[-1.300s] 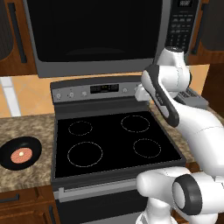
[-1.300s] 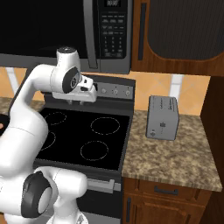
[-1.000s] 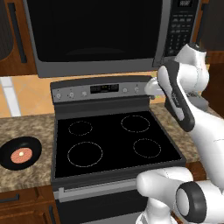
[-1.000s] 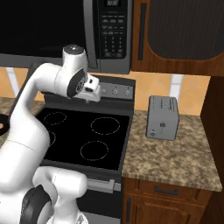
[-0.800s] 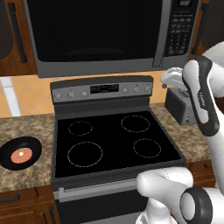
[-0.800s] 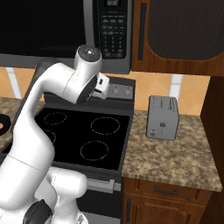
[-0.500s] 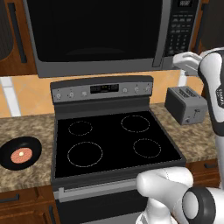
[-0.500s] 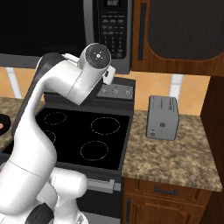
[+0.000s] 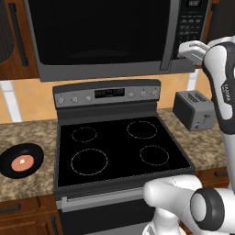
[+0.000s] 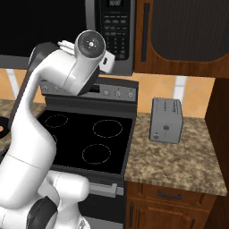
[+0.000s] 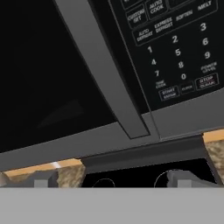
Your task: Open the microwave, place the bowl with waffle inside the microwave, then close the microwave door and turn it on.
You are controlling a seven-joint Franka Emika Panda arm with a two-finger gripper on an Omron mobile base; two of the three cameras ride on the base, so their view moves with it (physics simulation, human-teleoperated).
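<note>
Gripper (image 9: 187,49) wide open, empty, up beside the microwave (image 9: 105,36) keypad. Microwave door (image 11: 52,78) shut; stiff hinged panel, likely best pulled by the grey handle (image 11: 103,70). Bowl (image 9: 20,160) with waffle (image 9: 23,162) on left worktop (image 9: 27,137); light, probably rim grasp.

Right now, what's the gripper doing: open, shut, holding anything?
Gripper: open and empty, jaws spread wide, raised in front of the microwave near the door handle.

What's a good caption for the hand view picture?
Open gripper faces the closed microwave door, its handle and keypad.
</note>
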